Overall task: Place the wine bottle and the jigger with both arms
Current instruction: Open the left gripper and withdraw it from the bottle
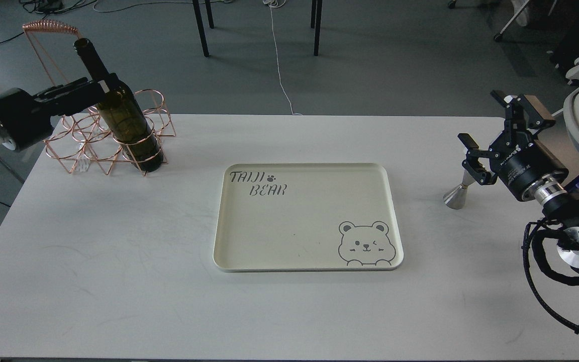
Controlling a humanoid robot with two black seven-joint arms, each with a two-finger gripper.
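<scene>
The wine bottle stands in the front right ring of a copper wire rack at the table's back left, leaning to the left with its mouth free. My left gripper comes in from the left and is closed around the base of the bottle's neck. The silver jigger stands on the table at the right, its top hidden behind my right gripper's lower finger. My right gripper is open wide, just above and right of the jigger, holding nothing.
A cream tray with "TAIJI BEAR" lettering and a bear drawing lies in the table's middle. The white table runs to the front edge. Chair legs and cables lie on the floor behind.
</scene>
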